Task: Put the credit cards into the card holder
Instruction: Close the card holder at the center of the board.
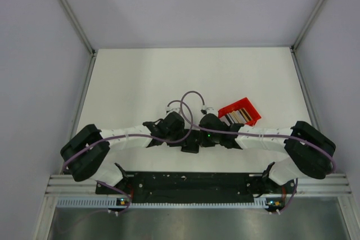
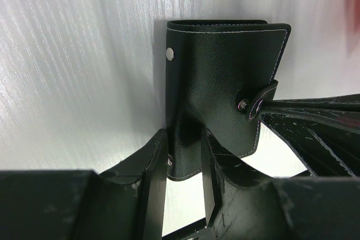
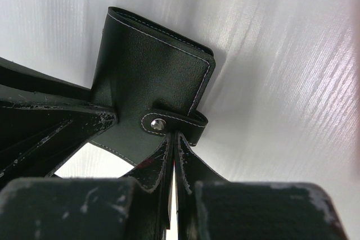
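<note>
Jaws of the left gripper (image 2: pixel 181 186) are closed on the lower edge of the small black stitched leather fold-over card holder (image 2: pixel 225 82); the right gripper (image 3: pixel 173 158) is pinched shut on its snap tab (image 3: pixel 169 123). It is judged light and floppy, best held at stitched edges. Thin credit cards (image 1: pixel 238 117) are stood in the red plastic tray (image 1: pixel 243 105) beside it.

My white table (image 1: pixel 140 82) fills the middle of the frame. Plain pale walls (image 1: pixel 191 4) close it in at top, left and right, with thin metal struts (image 1: pixel 67 9) in the upper corners. A metal rail (image 1: pixel 320 186) runs along the bottom.
</note>
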Controlling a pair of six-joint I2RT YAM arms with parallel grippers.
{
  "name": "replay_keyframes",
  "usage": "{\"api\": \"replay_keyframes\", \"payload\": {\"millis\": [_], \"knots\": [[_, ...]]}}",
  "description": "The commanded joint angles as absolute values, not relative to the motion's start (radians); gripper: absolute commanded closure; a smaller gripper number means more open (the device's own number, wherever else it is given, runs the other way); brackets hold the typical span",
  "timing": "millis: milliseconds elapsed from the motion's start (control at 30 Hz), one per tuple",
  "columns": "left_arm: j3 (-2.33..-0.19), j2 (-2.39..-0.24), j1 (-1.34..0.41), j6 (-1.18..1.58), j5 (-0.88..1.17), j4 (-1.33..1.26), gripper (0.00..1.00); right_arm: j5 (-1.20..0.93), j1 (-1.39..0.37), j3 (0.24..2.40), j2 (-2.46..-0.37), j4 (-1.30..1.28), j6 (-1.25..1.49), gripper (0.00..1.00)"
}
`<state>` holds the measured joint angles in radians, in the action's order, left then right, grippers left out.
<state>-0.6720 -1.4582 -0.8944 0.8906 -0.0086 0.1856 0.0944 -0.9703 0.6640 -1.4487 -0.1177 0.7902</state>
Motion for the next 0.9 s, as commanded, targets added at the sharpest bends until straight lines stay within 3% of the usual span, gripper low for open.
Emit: {"api": "replay_keyframes", "payload": {"millis": [0,867], "knots": [[-0.664,-1.483,-0.900,0.876,-0.005,0.195,0.71,0.064,-0.968,0.715,-1.448,-0.023,0.788,1.00],[-0.663,-1.480,-0.899,0.887,-0.014,0.196,0.79,0.026,-0.922,0.696,-1.460,-0.018,0.811,1.00]]}}
